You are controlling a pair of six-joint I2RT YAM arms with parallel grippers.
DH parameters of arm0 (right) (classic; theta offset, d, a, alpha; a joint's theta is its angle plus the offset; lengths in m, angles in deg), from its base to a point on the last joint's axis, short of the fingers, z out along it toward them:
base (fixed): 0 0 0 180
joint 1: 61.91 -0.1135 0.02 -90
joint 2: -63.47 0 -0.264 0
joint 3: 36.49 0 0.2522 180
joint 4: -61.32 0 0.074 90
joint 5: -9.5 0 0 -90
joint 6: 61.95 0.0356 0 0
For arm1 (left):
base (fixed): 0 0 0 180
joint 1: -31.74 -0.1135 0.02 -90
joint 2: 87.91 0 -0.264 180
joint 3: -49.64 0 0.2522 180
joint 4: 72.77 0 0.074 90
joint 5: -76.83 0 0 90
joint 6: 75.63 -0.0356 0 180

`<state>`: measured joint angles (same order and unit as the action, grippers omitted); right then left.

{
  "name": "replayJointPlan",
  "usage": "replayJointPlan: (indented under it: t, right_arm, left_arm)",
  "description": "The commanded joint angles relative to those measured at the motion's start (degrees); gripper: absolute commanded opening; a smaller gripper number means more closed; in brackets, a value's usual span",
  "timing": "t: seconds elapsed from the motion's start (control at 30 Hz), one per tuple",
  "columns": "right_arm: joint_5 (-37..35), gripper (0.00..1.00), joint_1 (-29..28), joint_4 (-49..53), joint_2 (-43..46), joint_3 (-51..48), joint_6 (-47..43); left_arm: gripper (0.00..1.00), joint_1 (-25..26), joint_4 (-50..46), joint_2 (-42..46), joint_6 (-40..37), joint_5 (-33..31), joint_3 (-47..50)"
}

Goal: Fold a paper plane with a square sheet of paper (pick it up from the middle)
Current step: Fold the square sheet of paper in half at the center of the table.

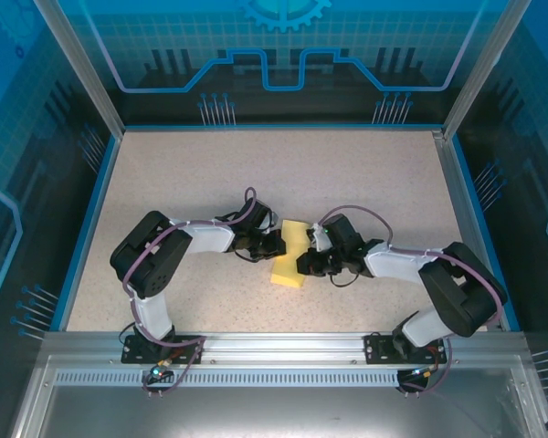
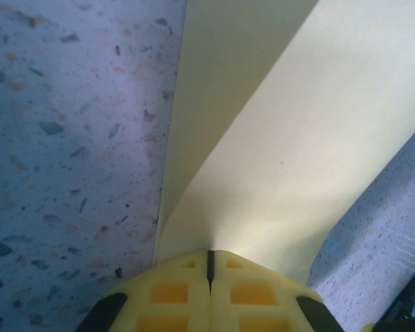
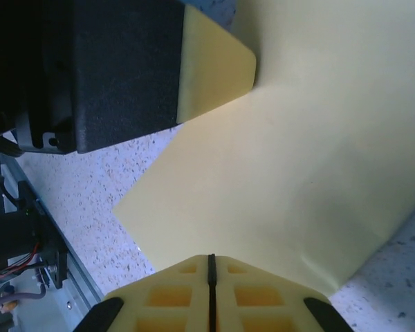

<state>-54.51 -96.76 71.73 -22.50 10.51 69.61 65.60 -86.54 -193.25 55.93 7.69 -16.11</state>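
Yellow square sheet of paper point(image 1: 290, 270) sits mid-fold, pinched by the closed left tool point(image 2: 209, 257), with the closed right tool point(image 3: 211, 261) moving at the opposite side; next, probably, press the crease flat

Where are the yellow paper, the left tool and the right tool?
square sheet of paper point(image 1: 290, 266): top view, its bare near part.
left tool point(image 2: 209, 257): left wrist view, where its fingertips meet.
right tool point(image 3: 211, 261): right wrist view, where its fingertips meet.
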Motion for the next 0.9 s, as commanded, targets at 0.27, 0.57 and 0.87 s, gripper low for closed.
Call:
replayJointPlan:
  t: [0.27, 0.57, 0.87]
  right_arm:
    - [-0.82, 0.06, -1.01, 1.14, -4.02, -2.34, -0.83]
    - [1.48, 0.1, -3.32, 1.02, 1.65, -1.59, -0.16]
    - [-0.3, 0.08, -3.95, -2.7, -4.11, -6.46, 1.47]
  left_arm:
    - [0.0, 0.39, -5.56, -3.03, -1.59, -3.98, 0.83]
    - [0.0, 0.38, -5.34, -3.12, -1.65, -3.86, 0.9]
    - [0.0, 0.41, -6.07, -2.87, -1.81, -4.71, 0.68]
